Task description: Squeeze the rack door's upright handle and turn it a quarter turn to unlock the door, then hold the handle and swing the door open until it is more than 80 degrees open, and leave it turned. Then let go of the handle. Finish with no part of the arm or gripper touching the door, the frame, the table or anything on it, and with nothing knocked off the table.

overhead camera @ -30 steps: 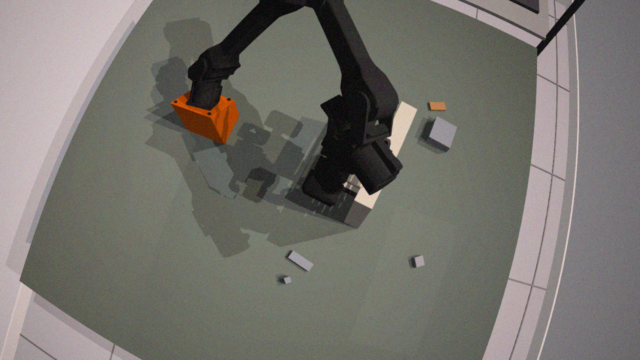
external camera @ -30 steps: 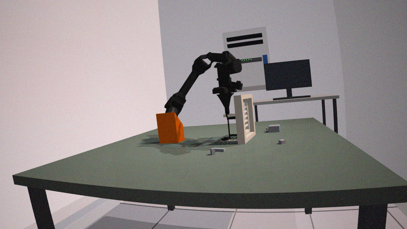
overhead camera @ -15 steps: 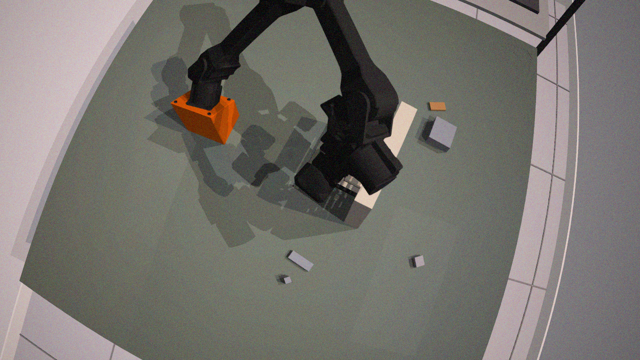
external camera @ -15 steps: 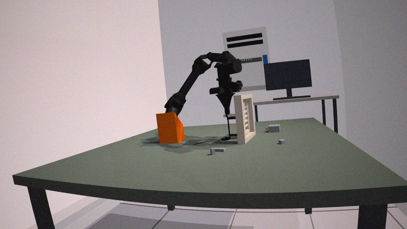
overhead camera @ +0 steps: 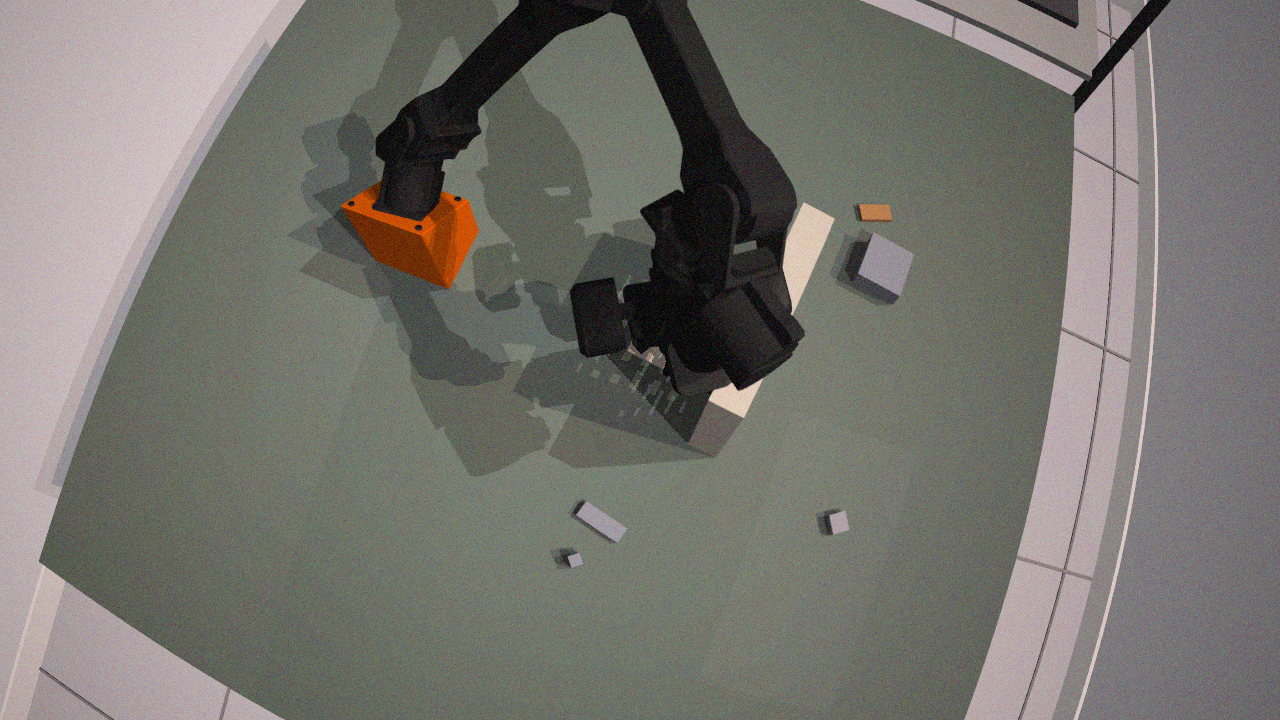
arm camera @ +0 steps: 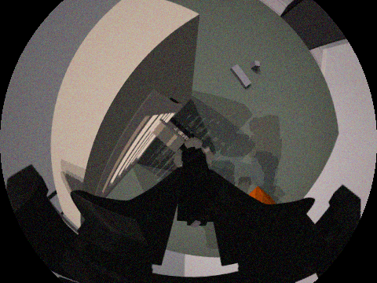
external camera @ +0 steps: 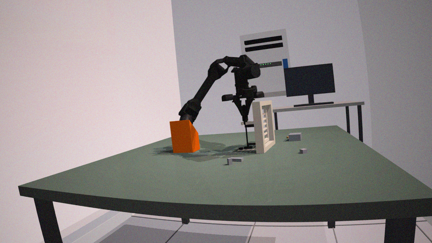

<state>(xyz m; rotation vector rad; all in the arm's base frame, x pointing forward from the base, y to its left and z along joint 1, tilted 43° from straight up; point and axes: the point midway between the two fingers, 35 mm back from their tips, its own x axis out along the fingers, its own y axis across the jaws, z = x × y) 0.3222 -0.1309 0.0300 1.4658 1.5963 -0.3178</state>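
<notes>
The cream rack frame [overhead camera: 810, 241] [external camera: 259, 130] [arm camera: 90, 71] stands upright on the green table. Its slatted door [external camera: 265, 127] [arm camera: 133, 153] looks in line with the frame, with no clear gap. My gripper [external camera: 245, 118] [arm camera: 195, 173] points down on the side of the rack that faces the orange base, shut on the dark upright handle. The handle's thin lower rod [external camera: 246, 135] shows below the fingertips; its upper part is hidden between them. The frame runs slanting across the wrist view, so the gripper is turned relative to it. How far the handle is turned, I cannot tell.
The orange arm base [overhead camera: 407, 241] [external camera: 182, 137] stands left of the rack. A grey box [overhead camera: 881, 265] [external camera: 295, 136] and an orange block [overhead camera: 874, 212] lie beyond it. A grey bar [overhead camera: 599, 521] [arm camera: 240, 76] and small cubes [overhead camera: 573, 559] [overhead camera: 836, 522] lie nearer the front.
</notes>
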